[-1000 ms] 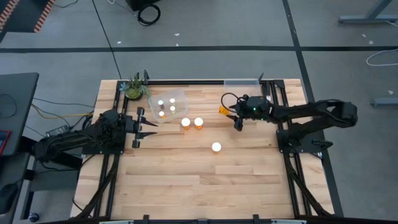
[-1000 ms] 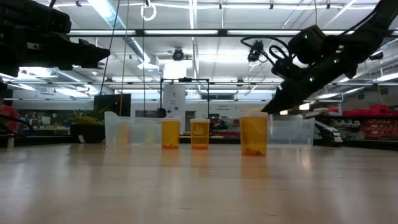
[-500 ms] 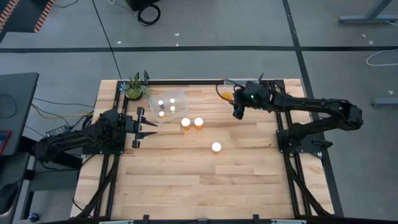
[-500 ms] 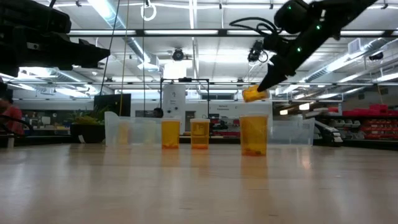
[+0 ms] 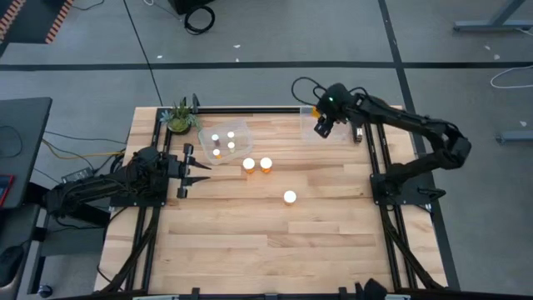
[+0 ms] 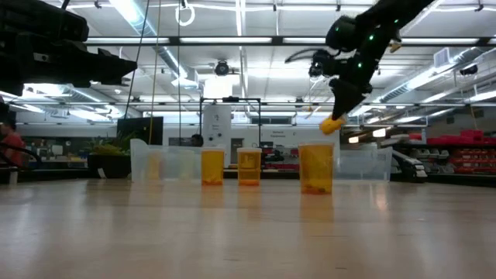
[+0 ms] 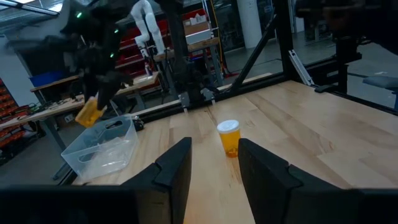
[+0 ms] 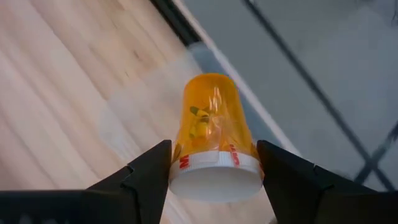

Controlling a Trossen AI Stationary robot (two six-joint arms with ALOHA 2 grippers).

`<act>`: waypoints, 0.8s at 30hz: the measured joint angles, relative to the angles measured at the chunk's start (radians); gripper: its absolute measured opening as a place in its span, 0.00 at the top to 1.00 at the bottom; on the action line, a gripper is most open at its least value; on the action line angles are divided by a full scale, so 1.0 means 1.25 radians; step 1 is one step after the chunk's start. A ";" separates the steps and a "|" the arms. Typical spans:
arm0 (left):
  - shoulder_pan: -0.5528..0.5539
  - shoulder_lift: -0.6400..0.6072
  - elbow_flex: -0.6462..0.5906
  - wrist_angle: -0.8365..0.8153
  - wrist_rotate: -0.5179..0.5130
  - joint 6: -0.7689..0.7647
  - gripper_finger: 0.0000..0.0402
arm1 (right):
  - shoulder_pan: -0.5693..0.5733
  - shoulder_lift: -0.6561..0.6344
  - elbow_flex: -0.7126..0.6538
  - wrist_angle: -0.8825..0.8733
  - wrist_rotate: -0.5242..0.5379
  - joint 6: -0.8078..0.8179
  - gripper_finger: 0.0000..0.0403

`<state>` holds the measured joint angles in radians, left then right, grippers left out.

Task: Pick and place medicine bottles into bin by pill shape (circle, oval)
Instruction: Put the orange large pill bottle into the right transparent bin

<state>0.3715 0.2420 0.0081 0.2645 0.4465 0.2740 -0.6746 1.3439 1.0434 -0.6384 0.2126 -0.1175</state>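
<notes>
My right gripper [image 5: 324,126] is shut on an orange bottle with a white cap [image 8: 212,124], held in the air over the clear bin [image 5: 308,119] at the table's far right. The low view shows the bottle [image 6: 332,124] tilted above that bin [image 6: 364,161]. A second clear bin [image 5: 239,127] at the far left holds several bottles. Three orange bottles stand upright on the table [image 5: 248,165], [image 5: 266,164], [image 5: 289,197]. My left gripper [image 5: 200,171] is open and empty at the table's left side. My right gripper pinches the bottle between its two fingers [image 8: 149,174] at the cap end [image 8: 214,163], one finger on each side. The cap faces the wrist and the orange body points away from it. The bottle is lifted clear and tilted, over the far right bin.
A small green plant [image 5: 178,117] stands at the far left corner beside the left bin. A black frame rail [image 5: 250,108] runs along the far edge. The near half of the table is bare wood [image 5: 266,250].
My right gripper has carried the orange bottle up and toward the table's far edge, from beside the standing bottles to above the far right bin. It has turned on the way, and the bottle now tilts downward. My left arm has kept still.
</notes>
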 joint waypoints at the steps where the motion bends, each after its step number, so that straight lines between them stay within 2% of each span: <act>1: 0.000 0.000 0.000 0.000 0.000 0.000 0.65 | -0.013 0.022 0.012 -0.018 -0.003 0.002 0.41; 14: 0.000 0.000 0.000 0.000 0.000 0.000 0.64 | -0.127 0.272 0.222 -0.293 -0.011 0.015 0.41; 19: 0.000 0.000 0.000 0.000 0.000 0.000 0.65 | -0.164 0.332 0.256 -0.390 -0.034 0.014 0.41; 24: 0.000 0.000 0.000 0.000 0.000 0.000 0.64 | -0.168 0.364 0.256 -0.424 -0.047 0.008 0.41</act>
<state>0.3717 0.2418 0.0080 0.2643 0.4464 0.2739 -0.8841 1.7986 1.3640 -1.1684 0.1534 -0.1075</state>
